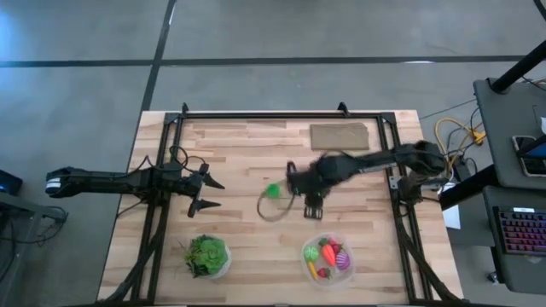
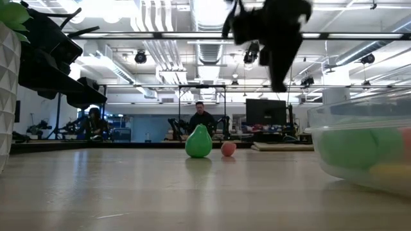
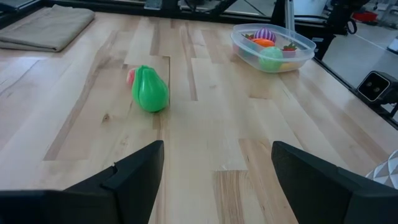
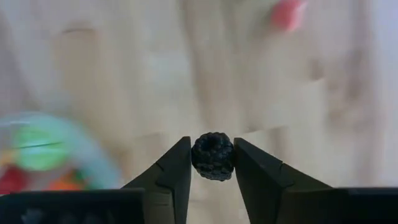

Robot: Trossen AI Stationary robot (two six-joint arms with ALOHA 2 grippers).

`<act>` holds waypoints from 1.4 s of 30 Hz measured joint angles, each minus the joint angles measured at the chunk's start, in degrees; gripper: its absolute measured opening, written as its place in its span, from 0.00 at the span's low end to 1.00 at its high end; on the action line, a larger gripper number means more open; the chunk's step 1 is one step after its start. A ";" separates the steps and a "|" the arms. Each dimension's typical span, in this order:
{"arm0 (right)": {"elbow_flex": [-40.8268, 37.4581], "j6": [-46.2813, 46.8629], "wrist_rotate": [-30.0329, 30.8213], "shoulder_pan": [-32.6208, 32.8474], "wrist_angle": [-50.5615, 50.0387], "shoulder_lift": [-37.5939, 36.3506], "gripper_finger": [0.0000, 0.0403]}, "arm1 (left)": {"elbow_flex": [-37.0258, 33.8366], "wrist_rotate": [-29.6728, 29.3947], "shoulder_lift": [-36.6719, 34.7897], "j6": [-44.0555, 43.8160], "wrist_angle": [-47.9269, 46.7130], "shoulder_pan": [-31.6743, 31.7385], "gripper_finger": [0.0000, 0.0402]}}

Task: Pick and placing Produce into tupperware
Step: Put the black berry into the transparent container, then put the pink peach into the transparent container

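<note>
Already pinched on a small dark bumpy toy berry (image 4: 212, 155), the right end effector (image 1: 311, 203) hangs mid-frame in the high view, with the round clear plastic tupperware (image 1: 328, 257) just below it toward lower right.

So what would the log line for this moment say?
right gripper: shut on dark berry, above table | left gripper: open, waiting | pear: on table | tupperware: holds produce

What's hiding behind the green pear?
Behind the green pear, the left wrist view shows a small pink-red fruit peeking out. Most of it is covered, so its kind is unclear.
</note>
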 joint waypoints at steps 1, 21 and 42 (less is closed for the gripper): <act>-0.03 3.90 0.00 2.33 0.20 -0.34 0.27 | 0.00 -0.02 0.00 0.01 0.01 0.02 0.71; 0.30 56.93 -2.16 27.98 7.26 10.72 0.27 | 0.00 -0.02 0.00 0.00 0.01 0.01 0.71; 7.75 55.76 9.09 27.47 7.90 12.68 0.50 | 0.00 -0.02 0.00 0.01 0.00 0.01 0.71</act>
